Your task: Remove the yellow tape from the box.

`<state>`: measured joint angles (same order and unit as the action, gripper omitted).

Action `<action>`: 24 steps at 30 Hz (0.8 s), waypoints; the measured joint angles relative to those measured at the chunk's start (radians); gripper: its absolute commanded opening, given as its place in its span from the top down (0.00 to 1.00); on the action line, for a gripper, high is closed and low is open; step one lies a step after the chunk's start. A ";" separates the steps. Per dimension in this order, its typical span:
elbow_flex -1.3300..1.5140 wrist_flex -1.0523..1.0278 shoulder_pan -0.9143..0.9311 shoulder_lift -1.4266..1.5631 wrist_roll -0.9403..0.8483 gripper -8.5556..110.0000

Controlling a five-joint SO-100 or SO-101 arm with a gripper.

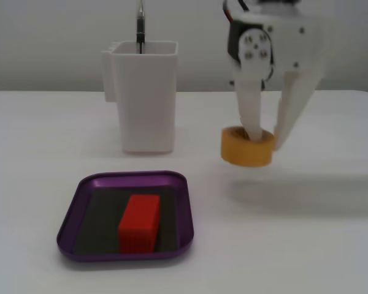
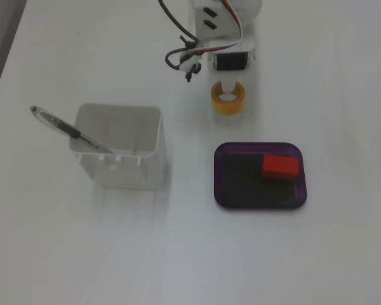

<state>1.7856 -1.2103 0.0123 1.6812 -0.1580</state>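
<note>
The yellow tape (image 1: 246, 148) is a ring held in my gripper (image 1: 267, 139), off the table with its shadow below it. One finger goes down inside the ring and the other presses its outer wall. The tape is outside the box (image 1: 132, 178), to the right of it and farther back in this fixed view. In the fixed view from above, the tape (image 2: 227, 100) sits under my gripper (image 2: 236, 95), just beyond the box (image 2: 220, 181). The purple box holds only a red block (image 1: 139, 222).
A tall white container (image 1: 144, 98) with a pen (image 1: 140, 24) in it stands behind the box. From above, the container (image 2: 117, 152) and its pen (image 2: 57, 124) lie left of the box, and the red block (image 2: 280, 166) sits in the box's far right corner.
</note>
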 measured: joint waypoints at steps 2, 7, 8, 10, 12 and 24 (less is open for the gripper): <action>0.104 0.067 0.002 0.015 0.002 0.93; 0.201 0.132 0.009 0.031 0.002 0.93; 0.202 0.135 0.008 0.034 0.002 0.93; 0.202 0.132 0.003 0.034 0.002 0.92; 0.209 0.138 0.002 0.034 0.002 0.89; 0.114 0.023 0.006 0.101 0.002 0.78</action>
<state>1.8991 -1.1873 0.0184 1.7825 -0.1565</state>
